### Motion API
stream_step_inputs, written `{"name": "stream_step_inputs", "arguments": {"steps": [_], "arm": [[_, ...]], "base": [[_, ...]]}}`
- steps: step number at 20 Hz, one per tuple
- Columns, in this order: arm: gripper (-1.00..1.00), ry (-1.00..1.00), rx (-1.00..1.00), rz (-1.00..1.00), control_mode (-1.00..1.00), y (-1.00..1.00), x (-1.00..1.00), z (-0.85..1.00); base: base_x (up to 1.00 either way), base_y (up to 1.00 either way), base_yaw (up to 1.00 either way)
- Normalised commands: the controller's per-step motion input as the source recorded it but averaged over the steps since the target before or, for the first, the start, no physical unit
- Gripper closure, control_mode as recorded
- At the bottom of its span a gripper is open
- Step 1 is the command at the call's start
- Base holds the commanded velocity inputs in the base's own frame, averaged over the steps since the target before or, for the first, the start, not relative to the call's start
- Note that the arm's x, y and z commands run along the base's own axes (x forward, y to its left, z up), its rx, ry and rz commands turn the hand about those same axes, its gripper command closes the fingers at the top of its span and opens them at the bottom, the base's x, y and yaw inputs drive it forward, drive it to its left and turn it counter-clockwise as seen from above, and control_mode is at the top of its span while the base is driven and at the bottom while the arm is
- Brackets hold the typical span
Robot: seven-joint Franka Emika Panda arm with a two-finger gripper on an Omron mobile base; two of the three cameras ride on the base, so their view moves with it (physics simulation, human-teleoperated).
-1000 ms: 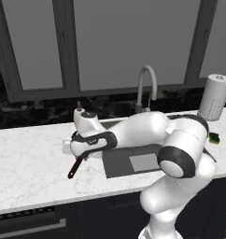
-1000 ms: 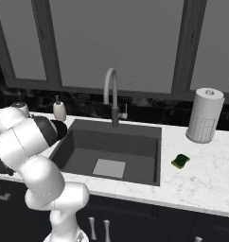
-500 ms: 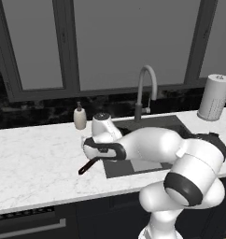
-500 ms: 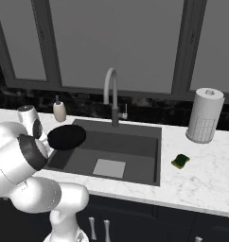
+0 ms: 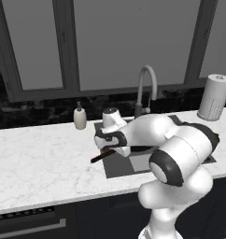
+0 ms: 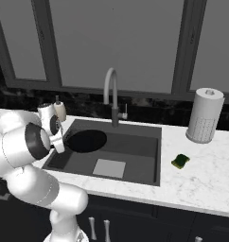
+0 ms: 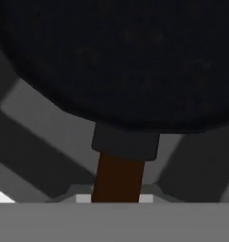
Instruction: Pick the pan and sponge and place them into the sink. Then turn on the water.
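My gripper [image 6: 59,143] is shut on the dark red-brown handle [image 5: 100,156] of the black pan [image 6: 86,141]. It holds the pan level over the left end of the dark grey sink [image 6: 137,147]. In the hand view the pan [image 7: 116,61] spreads across the top, and its handle [image 7: 118,176] runs down between my fingers. In the left base view my forearm hides the pan's disc and the gripper [image 5: 110,149] sits at the basin's left edge. The green sponge [image 6: 181,160] lies on the counter right of the sink. No water runs from the curved tap [image 6: 111,92].
A pale grey square patch [image 6: 109,168] lies on the sink floor. A soap bottle [image 6: 59,109] stands at the sink's back left corner. At the back right stands a paper towel roll [image 6: 205,116]. White marble counter [image 5: 40,163] stretches to the left.
My arm has swung right with the pan, carrying it from the counter left of the sink to over the basin's left end. The sponge has stayed put.
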Motion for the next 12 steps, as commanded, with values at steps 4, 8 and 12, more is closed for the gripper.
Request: {"name": "stream_step_inputs", "arguments": {"steps": [4,8,12], "arm": [[1.0,0.04,0.0,-0.18,-1.0,-0.73,0.58,-0.32],[1.0,0.01,-0.05,-0.14,-1.0,-0.73,0.41,-0.4],[1.0,0.0,-0.08,-0.1,-1.0,-0.54,0.32,-0.51]], "base": [[0.0,0.0,0.0],[0.0,0.0,0.0],[0.0,0.0,0.0]]}}
